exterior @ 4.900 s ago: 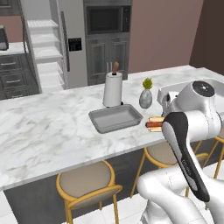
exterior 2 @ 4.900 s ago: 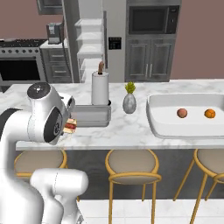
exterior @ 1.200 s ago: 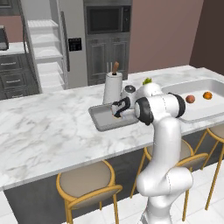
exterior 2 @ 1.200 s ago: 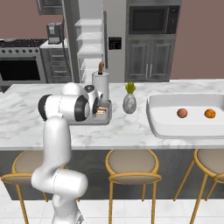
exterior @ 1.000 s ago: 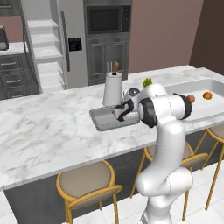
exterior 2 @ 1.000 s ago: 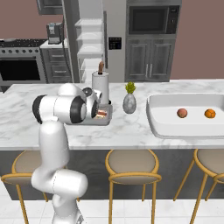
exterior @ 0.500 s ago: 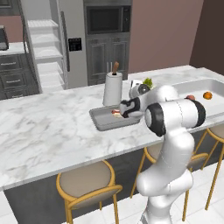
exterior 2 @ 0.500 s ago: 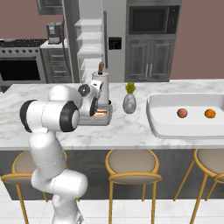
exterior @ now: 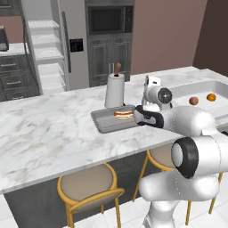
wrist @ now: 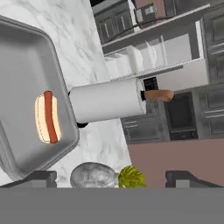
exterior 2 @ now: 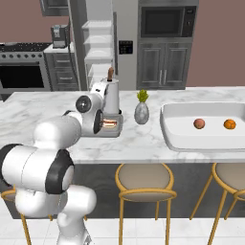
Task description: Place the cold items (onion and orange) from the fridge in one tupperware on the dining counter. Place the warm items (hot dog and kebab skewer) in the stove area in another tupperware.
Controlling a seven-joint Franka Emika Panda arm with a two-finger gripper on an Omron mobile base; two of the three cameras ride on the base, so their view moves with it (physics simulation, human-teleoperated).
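Since a second ago the white arm has swung its elbow down and toward the cameras, and the hot dog in its pale bun (exterior: 123, 114), then hidden behind the claw, now lies free in the shallow grey metal tray (exterior: 101, 122) on the white marble counter (exterior: 53, 129). The claw (exterior: 136, 116) hangs at the tray's right end, its fingers spread wide and holding nothing. From the right base view the arm's wrist covers the tray's left part, leaving the hot dog nearly whole and the tray's right end (exterior 2: 116, 130) visible. The hand view looks down on the whole bun (wrist: 47, 117), a red sausage along its middle, resting near the tray's edge beside the white paper towel roll on its wooden-topped holder (wrist: 107, 100) and the grey speckled vase with a green plant (wrist: 94, 176). Well apart along the counter, a brownish onion (exterior 2: 199, 124) and an orange (exterior 2: 229, 124) sit in a white rectangular tupperware (exterior 2: 172, 134).
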